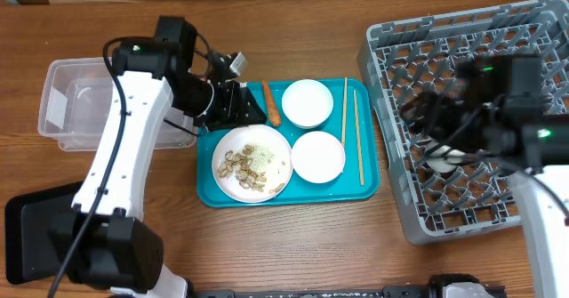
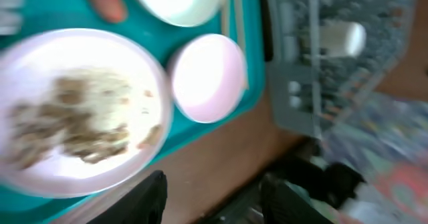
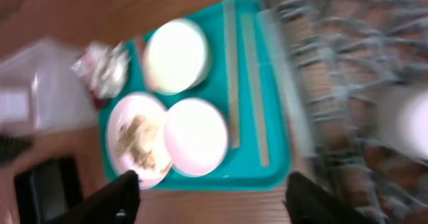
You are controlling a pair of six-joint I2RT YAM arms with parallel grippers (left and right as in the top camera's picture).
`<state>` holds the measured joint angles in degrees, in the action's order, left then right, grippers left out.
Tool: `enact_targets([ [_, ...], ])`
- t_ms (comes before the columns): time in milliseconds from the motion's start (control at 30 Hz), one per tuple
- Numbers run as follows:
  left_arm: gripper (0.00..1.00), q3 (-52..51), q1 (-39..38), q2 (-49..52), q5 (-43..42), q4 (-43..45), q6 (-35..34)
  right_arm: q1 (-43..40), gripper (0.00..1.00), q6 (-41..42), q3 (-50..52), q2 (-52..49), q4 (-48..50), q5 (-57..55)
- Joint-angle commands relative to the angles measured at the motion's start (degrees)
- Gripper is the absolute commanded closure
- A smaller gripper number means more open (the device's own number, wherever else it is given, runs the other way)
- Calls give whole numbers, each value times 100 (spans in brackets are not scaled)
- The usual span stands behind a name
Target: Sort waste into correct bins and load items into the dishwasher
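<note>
The left gripper (image 1: pixel 234 105), fingers spread and empty, hovers over the far left corner of the teal tray (image 1: pixel 307 195). The carrot piece (image 1: pixel 270 103) lies just beside it on the robot's right, long axis running front to back. The clear tub (image 1: pixel 62 76) sits on its other side. The right gripper (image 3: pixel 210 190), also spread, hangs well apart over the dish rack (image 1: pixel 462 31).

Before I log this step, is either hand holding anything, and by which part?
Nothing is held. The left hand and right hand both show spread fingers with nothing between them, though both views are blurred.
</note>
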<state>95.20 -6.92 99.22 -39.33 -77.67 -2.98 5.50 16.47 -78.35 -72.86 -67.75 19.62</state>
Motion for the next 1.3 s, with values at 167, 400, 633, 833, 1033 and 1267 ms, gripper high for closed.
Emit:
enact_targets([
  [167, 46, 61, -61, -2035, 3650, 83, -2033, 1915, 45, 610, 168, -1027, 343, -1388],
  [400, 32, 61, -61, -3327, 4959, -439, -2396, 2149, 46, 612, 170, -2487, 844, -1408],
  [633, 0, 61, -61, -3753, 5180, -920, -2406, 2028, 51, 761, 177, -3495, 844, -1956],
  [833, 0, 59, -61, -3670, 5178, -953, -2404, 2031, 60, 761, 267, -3595, 951, -1950],
  [1033, 0, 59, -61, -3521, 5176, -951, -2406, 2031, 91, 756, 557, -3587, 1176, -1810],
  [1267, 0, 59, -61, -3285, 5176, -946, -2406, 2026, 96, 737, -105, -2892, 761, -2212],
])
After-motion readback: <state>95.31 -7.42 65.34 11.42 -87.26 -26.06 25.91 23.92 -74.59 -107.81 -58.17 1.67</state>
